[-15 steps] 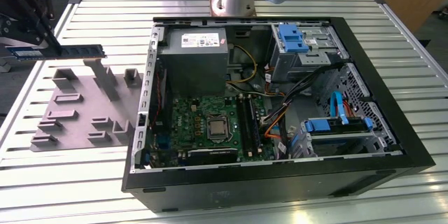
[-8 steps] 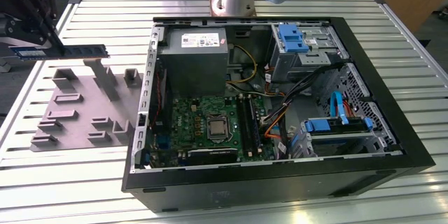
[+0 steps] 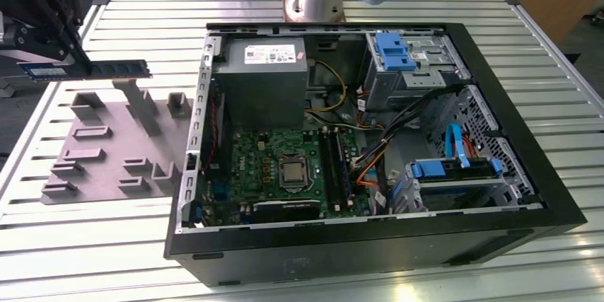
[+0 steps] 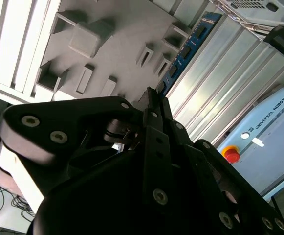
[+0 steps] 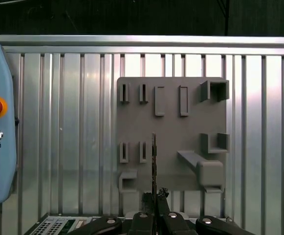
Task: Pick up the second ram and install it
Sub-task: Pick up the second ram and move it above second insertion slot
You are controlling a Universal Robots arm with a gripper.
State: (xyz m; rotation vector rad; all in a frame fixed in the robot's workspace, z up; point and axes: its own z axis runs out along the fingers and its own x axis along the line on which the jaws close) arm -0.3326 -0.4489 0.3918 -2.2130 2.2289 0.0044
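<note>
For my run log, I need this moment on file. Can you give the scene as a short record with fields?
gripper: the gripper is shut on the second ram
ram pose: level, held above the grey fixture, at the exterior view's left
fixture: lies on the slatted table, beside the open computer case
motherboard: the motherboard lies exposed inside the case
task state: ram picked up, not yet in the case
</note>
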